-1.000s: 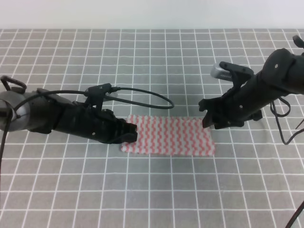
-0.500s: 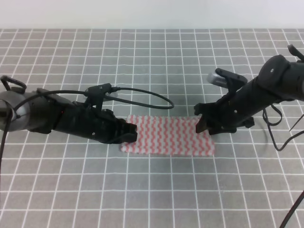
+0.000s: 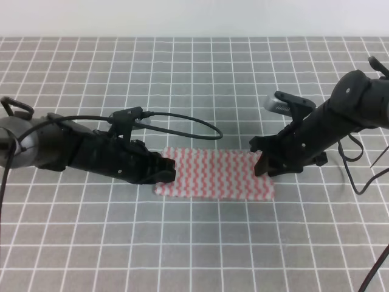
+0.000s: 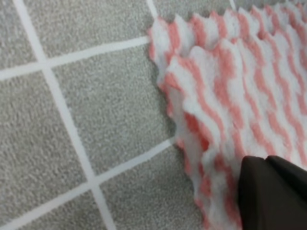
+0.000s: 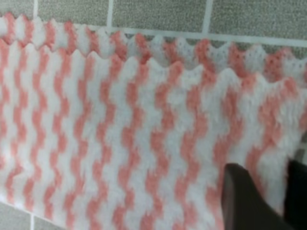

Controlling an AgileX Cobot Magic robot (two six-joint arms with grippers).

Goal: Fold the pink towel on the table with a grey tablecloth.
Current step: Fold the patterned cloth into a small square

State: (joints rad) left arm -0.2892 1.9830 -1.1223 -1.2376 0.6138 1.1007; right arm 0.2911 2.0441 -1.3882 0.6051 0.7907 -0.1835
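Note:
The pink towel [image 3: 213,173] lies as a flat rectangle on the table with a grey tablecloth [image 3: 194,79], near the middle. My left gripper [image 3: 169,171] is at the towel's left edge. In the left wrist view its dark fingers [image 4: 273,191] are together on the towel [image 4: 240,72], whose doubled edge lifts slightly toward them. My right gripper [image 3: 262,167] is down on the towel's right end. The right wrist view shows its two fingers [image 5: 244,201] nearly together with a strip of towel [image 5: 120,134] pinched between them.
A black cable [image 3: 188,121] loops from the left arm over the cloth just behind the towel. The right arm's cable [image 3: 358,173] hangs at the far right. White grid lines cover the cloth on all sides.
The right gripper has dropped and shifted onto the towel's right end. The left arm and the towel have stayed put.

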